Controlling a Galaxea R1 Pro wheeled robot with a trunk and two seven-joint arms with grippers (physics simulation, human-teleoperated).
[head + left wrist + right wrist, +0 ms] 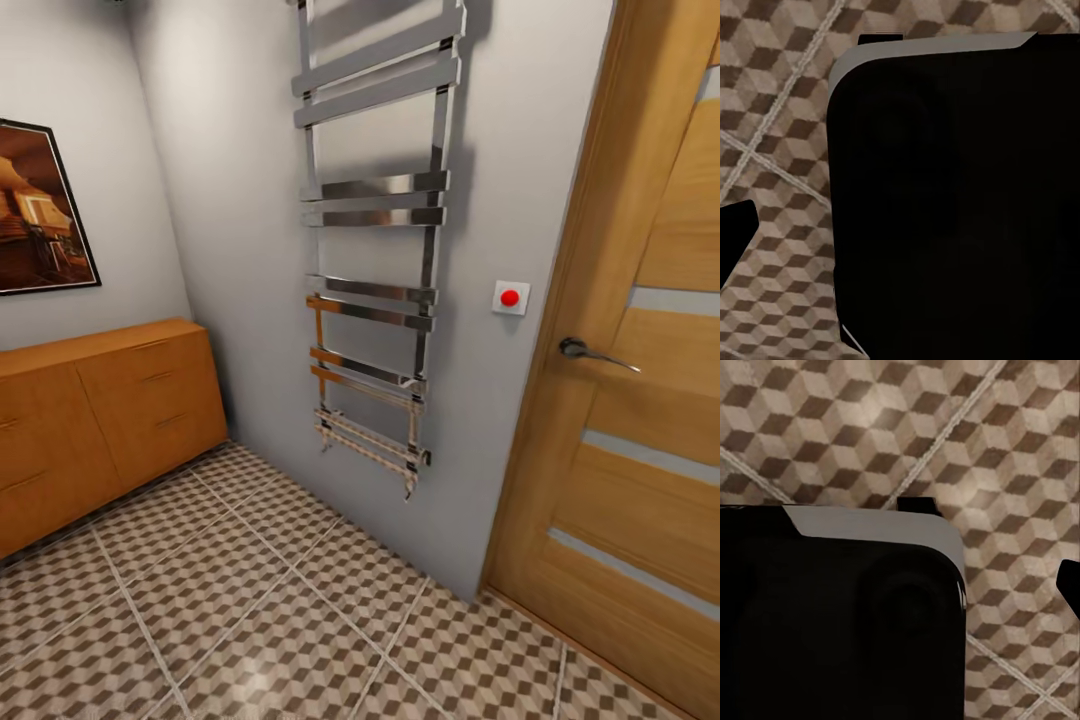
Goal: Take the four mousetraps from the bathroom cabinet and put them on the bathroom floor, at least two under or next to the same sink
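Jaws: can't tell, dark robot body (952,202) blocks both wrist cams. Orange-brown wood cabinet (100,420) w/ flat drawers, cube-print tile floor (300,620).

Domestic bathroom, rendered interior. We record: a tall chrome ladder towel rail (375,240) fixed to a plain grey wall (230,200); floor (300,620) of large square tiles printed with a brown, beige and white cube pattern, pale grout lines, which we see again in both wrist views; a low orange-brown wooden cabinet (100,420) with flat drawer fronts along the left wall; a dark-framed picture (40,210) hung above it; a wooden door (640,400) with frosted strips and a lever handle (590,352); a small white wall plate with a red button (510,297) beside the door frame.
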